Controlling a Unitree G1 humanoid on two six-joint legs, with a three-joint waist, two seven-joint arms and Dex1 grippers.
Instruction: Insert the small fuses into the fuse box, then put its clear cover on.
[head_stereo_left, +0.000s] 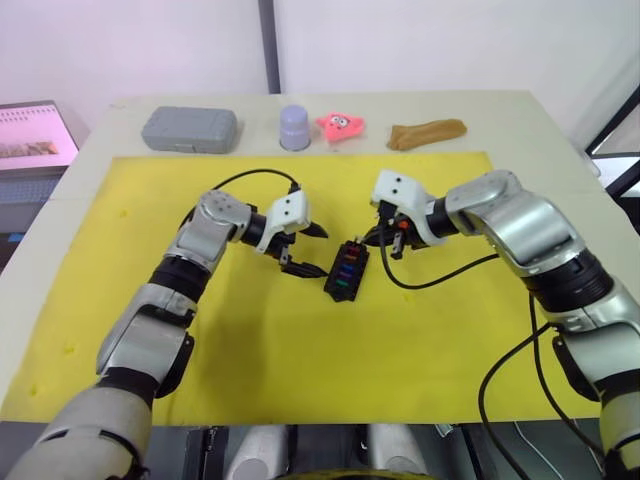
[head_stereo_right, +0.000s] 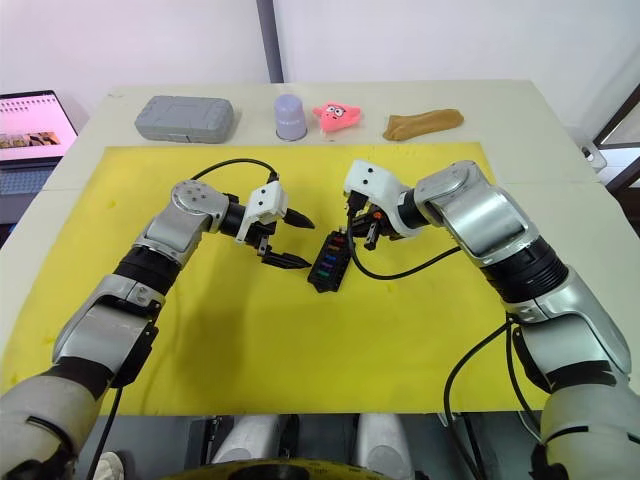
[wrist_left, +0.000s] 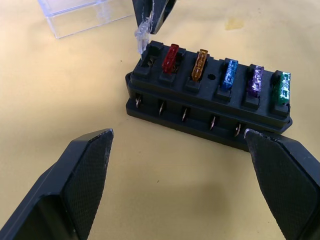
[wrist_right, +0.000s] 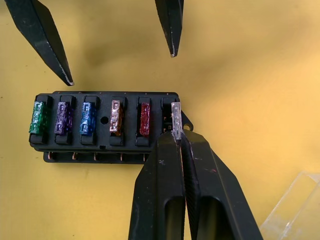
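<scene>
On the yellow mat (head_stereo_left: 250, 350) the fuse box (head_stereo_left: 346, 271) sits unheld between both tools. The left tool (head_stereo_left: 300, 250) gapes wide, empty; the right tool (wrist_right: 179, 145) pinches the clear fuse (wrist_right: 175, 117) over the last slot. Tilted, it could jam or shove the box.

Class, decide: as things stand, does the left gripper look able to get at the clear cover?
Probably not directly. The clear cover lies beyond the fuse box, and the right gripper, pinching the last fuse, stands between it and the open left gripper.
</scene>
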